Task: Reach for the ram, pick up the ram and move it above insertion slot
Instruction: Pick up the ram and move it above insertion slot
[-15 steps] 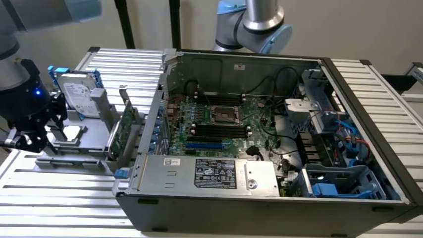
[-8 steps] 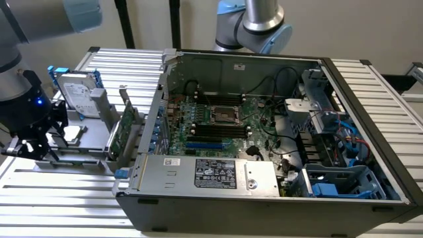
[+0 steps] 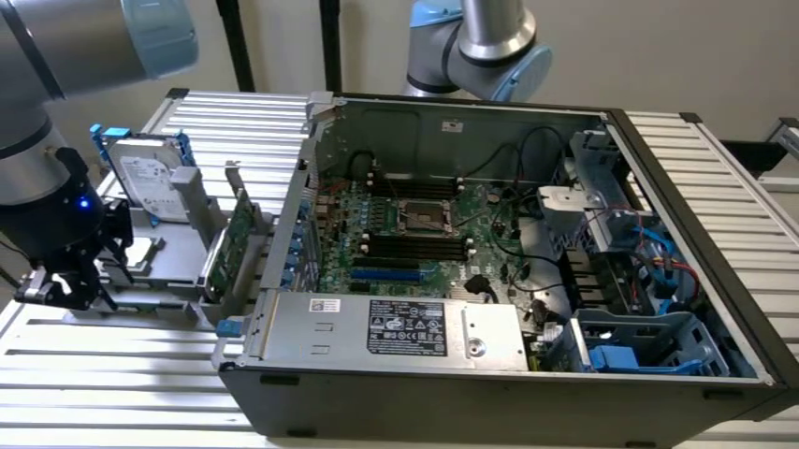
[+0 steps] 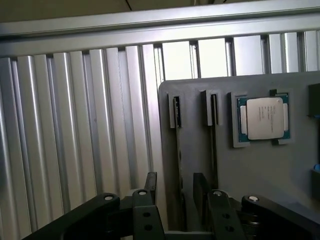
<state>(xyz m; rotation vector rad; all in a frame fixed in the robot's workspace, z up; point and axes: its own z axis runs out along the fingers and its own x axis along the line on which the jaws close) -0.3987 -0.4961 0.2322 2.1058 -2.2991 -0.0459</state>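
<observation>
Grey plastic holder (image 4: 250,190) on the ribbed aluminium bench (image 4: 75,125); two narrow slots cut in it, side by side; the ram (image 4: 178,150) stands on edge in one slot, seen edge-on as a thin dark strip, its colour not readable from this angle; end effector (image 4: 175,184) released, its fingers (image 4: 151,182) spread one on each side of that strip with a gap showing on both sides; nothing grasped; the second slot is just beside the first; beyond it a processor chip (image 4: 262,117) with a silver lid lies flat in a square pocket of the same holder.

Exterior view: the end effector is low over the holder, at 9 o'clock from the open computer case (image 3: 500,393); hard drive (image 3: 140,178) with blue rails stands upright at 10 o'clock from the case; green expansion card (image 3: 238,245) upright between the holder and the case wall; inside the case the motherboard (image 3: 481,201) lies flat; black insertion slots (image 3: 413,245) run at 6 o'clock of the processor socket (image 3: 422,213), well apart from the ram; silver power supply (image 3: 387,329) along the case's 6 o'clock edge; blue drive caddy (image 3: 624,357) at 4 o'clock; ram itself cannot be made out here.
</observation>
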